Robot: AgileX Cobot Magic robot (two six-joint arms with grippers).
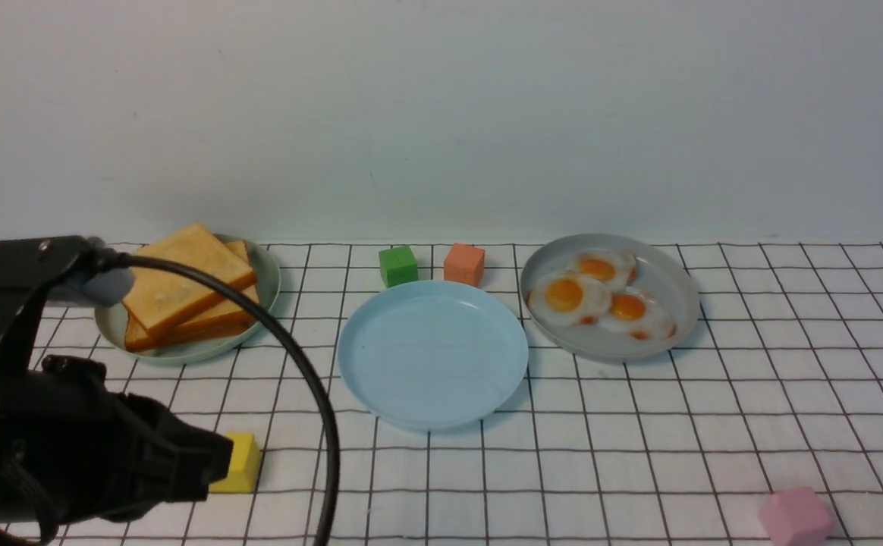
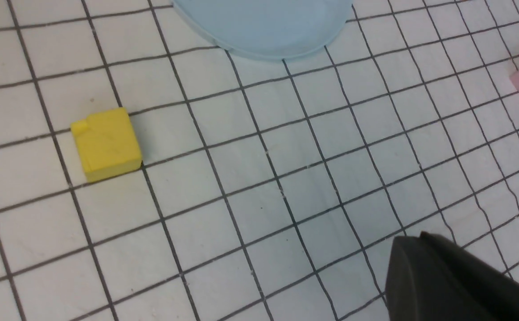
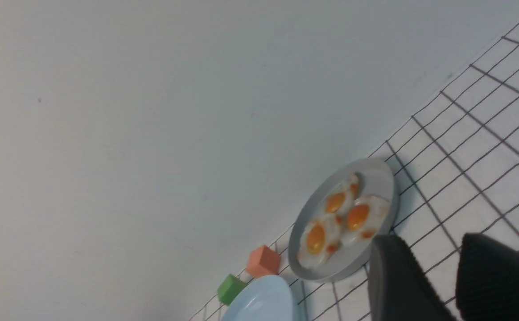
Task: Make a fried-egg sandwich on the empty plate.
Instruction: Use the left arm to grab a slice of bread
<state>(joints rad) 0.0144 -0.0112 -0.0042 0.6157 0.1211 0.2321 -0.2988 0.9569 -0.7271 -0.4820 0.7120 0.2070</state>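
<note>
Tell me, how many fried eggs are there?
3, all touching on the grey plate: the back egg, the left egg, the front-right egg. None seems hidden beneath them.

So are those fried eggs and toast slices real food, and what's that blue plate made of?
Probably not real. The fried eggs look like moulded plastic or rubber: glossy, with identical, evenly orange yolks. The toast slices seem to be foam or soft plastic, with very even colour and clean square edges, though I can't be sure. The blue plate looks like matte plastic: flat pastel colour with a soft sheen.
</note>
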